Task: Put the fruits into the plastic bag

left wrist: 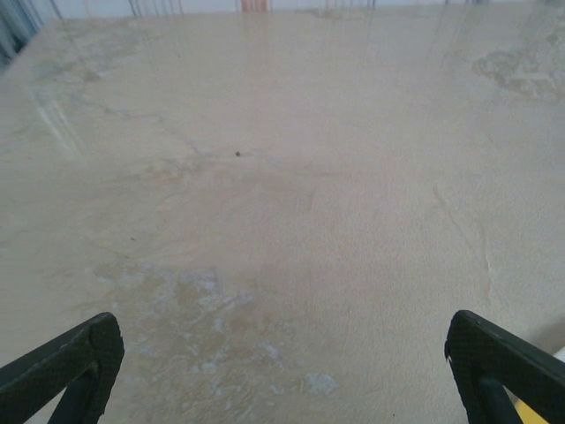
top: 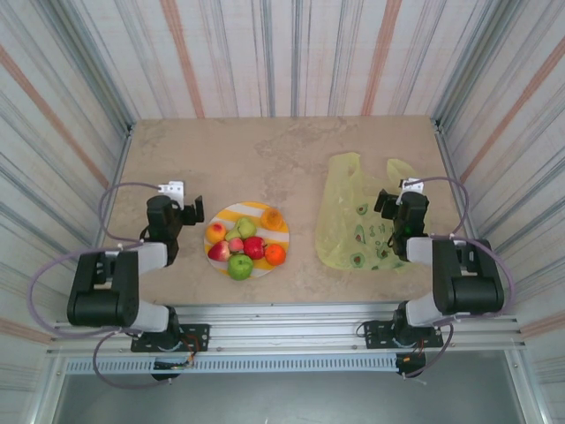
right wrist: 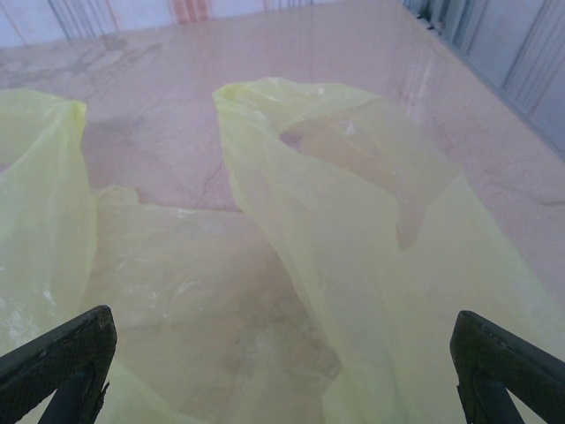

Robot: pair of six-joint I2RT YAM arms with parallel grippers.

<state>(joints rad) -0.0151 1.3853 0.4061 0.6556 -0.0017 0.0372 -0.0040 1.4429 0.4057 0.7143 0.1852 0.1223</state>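
Several small fruits lie heaped on a round yellow-and-white striped plate (top: 231, 213) in the middle of the table: a green apple (top: 240, 266), a red apple (top: 254, 246), an orange (top: 274, 254) and a peach (top: 215, 232) among them. The yellow translucent plastic bag (top: 353, 225) lies flat to the right of the plate, its handle loops pointing away. My left gripper (top: 173, 201) stands open over bare table left of the plate (left wrist: 281, 334). My right gripper (top: 399, 205) stands open low over the bag's right part (right wrist: 282, 331), with the bag (right wrist: 353, 230) and its two handle loops ahead and nothing between the fingers.
Striped walls enclose the beige table (top: 265, 150) on three sides. A metal rail (top: 282, 314) with both arm bases runs along the near edge. Bare tabletop stretches behind the plate and bag.
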